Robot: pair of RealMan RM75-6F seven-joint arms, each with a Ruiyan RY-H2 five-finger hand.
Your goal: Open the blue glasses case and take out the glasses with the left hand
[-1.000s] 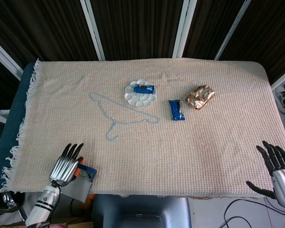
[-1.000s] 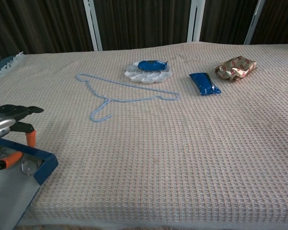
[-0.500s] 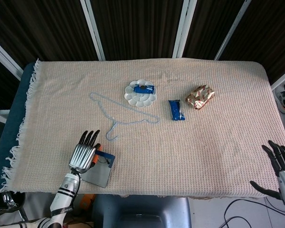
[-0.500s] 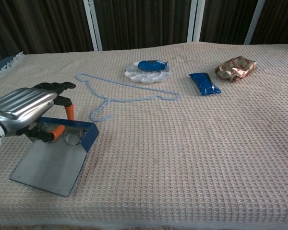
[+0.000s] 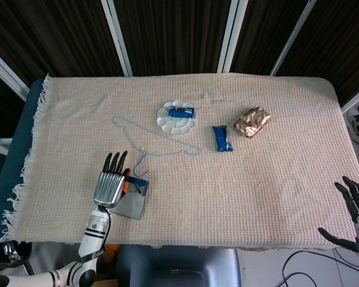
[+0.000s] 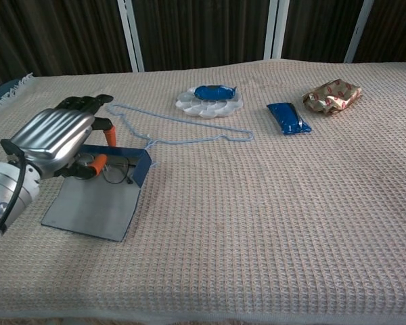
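Observation:
The blue glasses case lies open on the cloth at the near left, its grey lid flat toward me. Thin dark-framed glasses lie inside against the blue wall. My left hand is over the case's left end with its fingers curled onto the case and holds it; orange pieces show beside the fingers. My right hand hangs over the table's near right corner, fingers spread, holding nothing. The chest view does not show it.
A light blue wire hanger lies just beyond the case, its hook close to the blue wall. Farther back are a white palette dish, a blue packet and a gold-red wrapped packet.
My left hand has carried the open case from the table's near left edge rightward and farther onto the cloth, up to the hanger's hook. My right hand has barely moved in the head view.

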